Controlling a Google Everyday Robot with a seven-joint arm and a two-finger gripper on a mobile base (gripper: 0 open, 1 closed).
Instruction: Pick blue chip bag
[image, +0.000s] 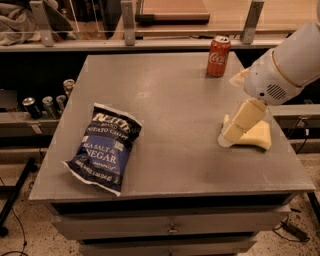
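Note:
The blue chip bag (105, 147) lies flat on the front left part of the grey table (175, 105), dark navy with white lettering and white crimped ends. My gripper (231, 134) hangs from the white arm that comes in from the right. It points down and to the left over the right side of the table, just above the left edge of a yellow sponge (259, 136). It is far to the right of the bag and holds nothing that I can see.
A red cola can (218, 56) stands upright at the back right of the table. Several cans (47, 104) sit on a low shelf to the left. A rail with posts (127, 22) runs behind the table. Drawers sit below the front edge.

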